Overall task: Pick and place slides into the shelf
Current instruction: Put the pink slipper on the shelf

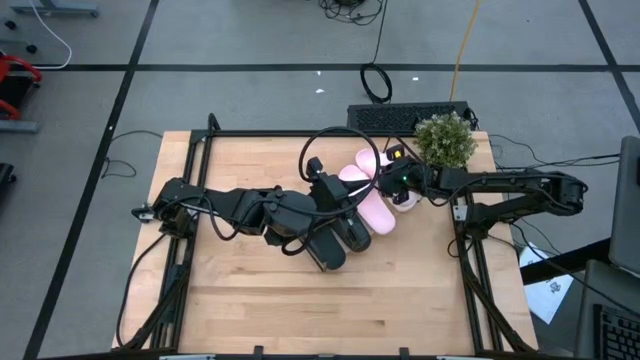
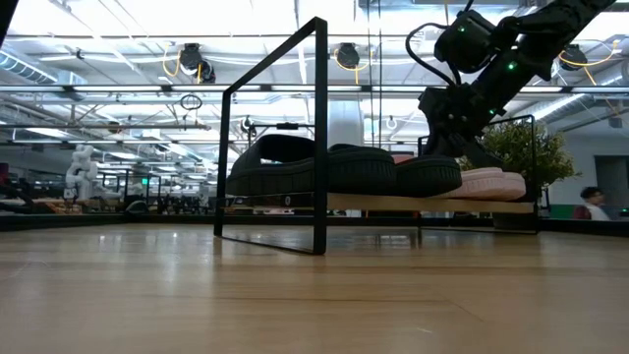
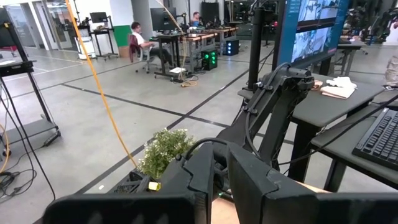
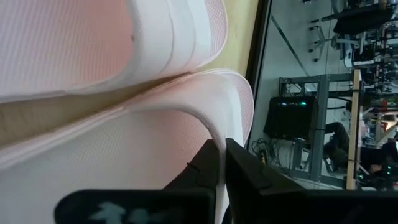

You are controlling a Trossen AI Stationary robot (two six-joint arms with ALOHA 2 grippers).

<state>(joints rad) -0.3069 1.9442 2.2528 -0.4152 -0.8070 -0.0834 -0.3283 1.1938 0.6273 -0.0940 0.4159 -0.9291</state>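
**Both end effectors over the slides on the shelf**

You have four slides lying side by side on the shelf (image 2: 472,205), which stands on the tabletop (image 1: 250,290). The two black slides (image 1: 335,240) sit toward the left arm's side, and the two pink slides (image 1: 370,195) lie just beside them toward the right arm's side. In the low view the black pair fills the middle of the board, and a pink slide shows at its right end beneath the right arm.

Your right end effector (image 1: 392,185) is down at the pink slides. Its wrist view shows the two dark fingers (image 4: 245,171) pressed nearly together on the edge of one pink slide's strap, so it is pinching that strap.

Your left end effector (image 1: 322,185) reaches across the shelf over the black slides. Its fingers (image 3: 249,183) stand close together with only a narrow gap, and nothing shows between them. It is well above the slides and touches none of them.

A potted plant (image 1: 445,140) stands at the far corner of the tabletop, near the right arm.
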